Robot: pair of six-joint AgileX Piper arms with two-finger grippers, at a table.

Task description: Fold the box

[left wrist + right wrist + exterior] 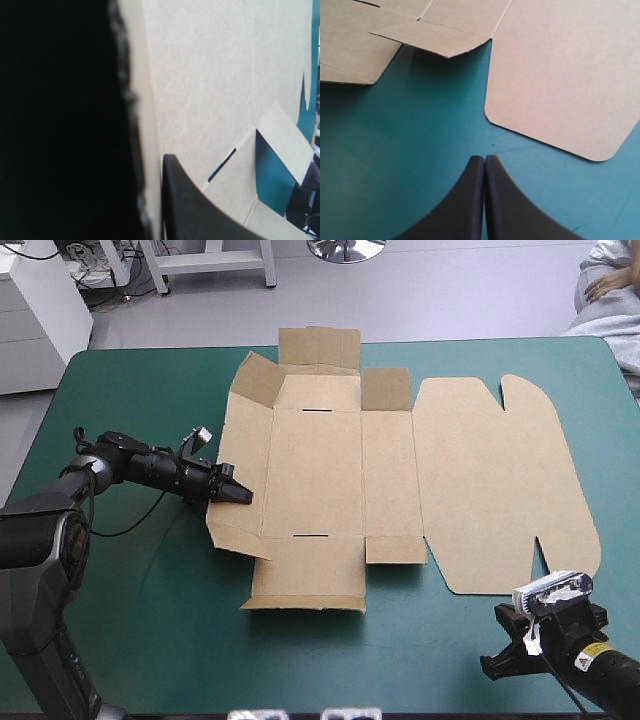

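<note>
Grips the box (340,480) with the left claw (235,495), black fingers (190,205) all but closed on the brown side wall (240,475), the sheet pinched between them. Holds that wall tilted up off the teal-green worktop (150,390). Ahead of this claw, spread flat over the middle of the worktop: base panel with two narrow slots, then the broad lid (500,480) farthest away. Also ahead and off to one side, a corner flap (282,140) standing up, teal-green cover showing beyond it.

Holds the right claw (484,159) clenched on nothing, fingertips meeting in one point over bare cover. Just ahead and to one side, apart from the tips: the lid's rounded corner, lying flat. Ahead to the other side, a small flap (432,40) raised a little, shadow beneath.
</note>
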